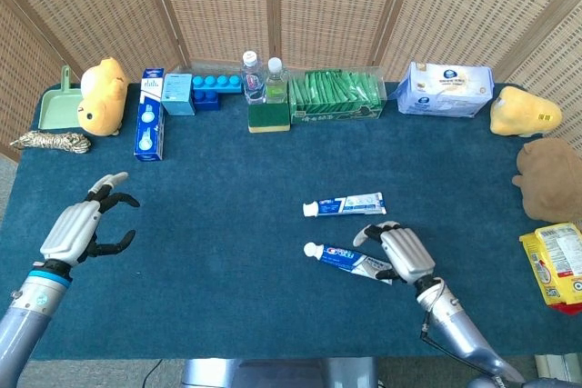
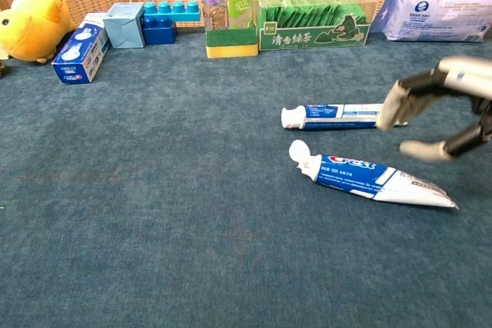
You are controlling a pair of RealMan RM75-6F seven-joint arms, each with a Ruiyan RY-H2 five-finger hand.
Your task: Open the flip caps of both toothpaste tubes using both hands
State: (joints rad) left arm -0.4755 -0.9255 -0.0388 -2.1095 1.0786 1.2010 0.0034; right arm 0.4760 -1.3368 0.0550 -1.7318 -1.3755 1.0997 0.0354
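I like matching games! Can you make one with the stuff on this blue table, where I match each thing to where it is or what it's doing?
Things:
1. Crest tube
2. far tube
3. right hand
4. yellow plush duck

States:
A. cap closed, lying flat
B. back left corner
C. cap flipped open
D. fingers spread, holding nothing

Pairs: 1-C, 2-A, 3-D, 4-B

Left hand (image 1: 84, 226) shows only in the head view, out of the chest camera's frame, the right hand (image 2: 446, 113) runs off the chest view's right edge, and the snack packet (image 1: 556, 266) at the table's right side is clipped by the head view's border.
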